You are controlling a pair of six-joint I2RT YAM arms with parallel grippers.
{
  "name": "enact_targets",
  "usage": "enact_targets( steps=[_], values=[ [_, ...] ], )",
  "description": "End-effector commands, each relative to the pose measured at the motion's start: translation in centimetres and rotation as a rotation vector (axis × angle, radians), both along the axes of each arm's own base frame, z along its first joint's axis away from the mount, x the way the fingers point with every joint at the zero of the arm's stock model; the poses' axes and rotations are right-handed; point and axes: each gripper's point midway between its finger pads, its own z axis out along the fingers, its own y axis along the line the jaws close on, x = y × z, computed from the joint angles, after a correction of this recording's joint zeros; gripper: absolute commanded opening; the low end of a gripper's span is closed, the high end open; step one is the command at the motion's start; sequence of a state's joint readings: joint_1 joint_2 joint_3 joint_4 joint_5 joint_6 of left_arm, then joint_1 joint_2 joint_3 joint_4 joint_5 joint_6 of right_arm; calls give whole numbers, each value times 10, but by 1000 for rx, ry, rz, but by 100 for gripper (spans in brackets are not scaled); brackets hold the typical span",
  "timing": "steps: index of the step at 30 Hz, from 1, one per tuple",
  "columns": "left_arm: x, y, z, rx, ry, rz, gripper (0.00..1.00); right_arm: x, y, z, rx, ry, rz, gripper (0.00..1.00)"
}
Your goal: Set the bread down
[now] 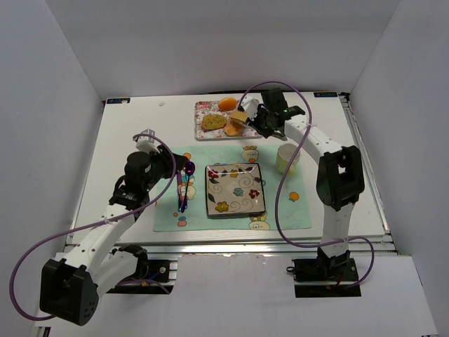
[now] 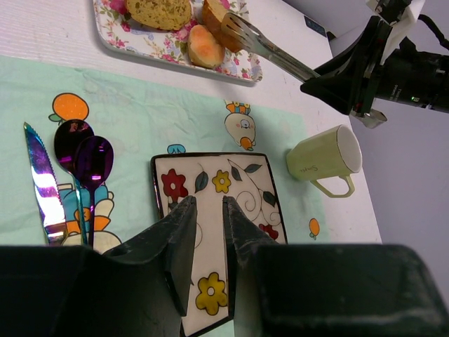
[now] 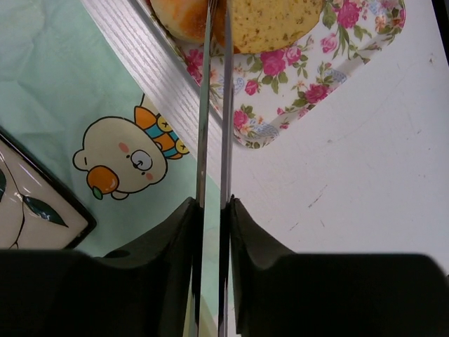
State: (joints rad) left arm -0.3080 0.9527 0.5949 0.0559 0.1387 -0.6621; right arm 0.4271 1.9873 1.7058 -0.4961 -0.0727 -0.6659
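Left gripper (image 2: 209, 207) jaws, narrowly parted, empty, point toward the square plate (image 2: 245, 189). Right gripper (image 3: 212, 210) jaws clamp tongs (image 3: 204, 105) whose tips meet the bread (image 2: 212, 10) on the floral tray (image 2: 116, 31), bench's far edge. Risk: an off-centre pinch could drop it in transit.

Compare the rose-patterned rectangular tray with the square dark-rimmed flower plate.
The rose-patterned rectangular tray carries food; the square dark-rimmed plate is bare. The tray sits on the white table beyond the mint placemat; the plate sits on that placemat. Both are flower-decorated.
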Motion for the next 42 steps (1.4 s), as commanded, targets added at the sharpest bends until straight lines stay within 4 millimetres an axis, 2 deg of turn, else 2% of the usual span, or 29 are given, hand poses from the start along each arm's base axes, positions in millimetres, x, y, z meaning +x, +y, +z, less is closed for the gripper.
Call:
enact_targets(
  steps=[1,5,6,7,8,9,10,11,12,14,18,21,23,24,30,33,34,37,42],
  values=[
    [-2,2,3,9,-17,5,32,13,8,29,35,-91,6,27],
    [0,1,6,6,-24,3,32,4,7,45,69,-107,8,13],
    [0,2,7,8,-24,4,32,-1,6,61,90,-130,11,12],
    [1,1,9,9,-27,4,32,-6,6,67,106,-133,14,11],
    [1,2,10,9,-31,5,32,-16,8,67,125,-119,36,10],
    [1,1,10,9,-32,5,32,-26,6,87,151,-147,49,10],
    [2,2,12,10,-36,6,32,-36,6,93,167,-144,66,9],
    [2,2,12,8,-35,7,32,-49,10,96,196,-126,109,8],
    [2,1,12,8,-37,7,32,-69,5,97,203,-112,126,8],
    [3,1,10,7,-33,4,32,-99,6,93,226,-66,190,7],
    [5,-2,10,4,-34,-5,32,-167,-9,69,236,37,261,6],
    [7,-3,11,7,-34,-13,32,-202,-17,47,225,90,300,7],
    [8,-4,11,10,-30,-19,32,-216,-22,41,216,107,313,7],
    [8,-5,11,11,-30,-20,32,-222,-24,33,209,130,314,8],
    [7,-4,13,2,-35,-14,32,-244,-28,14,185,197,348,13],
    [6,-3,13,-4,-35,-9,32,-253,-28,9,179,230,373,23],
    [4,-3,14,-8,-38,-7,32,-256,-27,9,181,235,390,34],
    [3,-1,12,-7,-35,-1,32,-262,-25,17,201,243,419,45],
    [2,-1,13,-14,-42,-3,32,-267,-18,42,250,204,457,50]
  ],
)
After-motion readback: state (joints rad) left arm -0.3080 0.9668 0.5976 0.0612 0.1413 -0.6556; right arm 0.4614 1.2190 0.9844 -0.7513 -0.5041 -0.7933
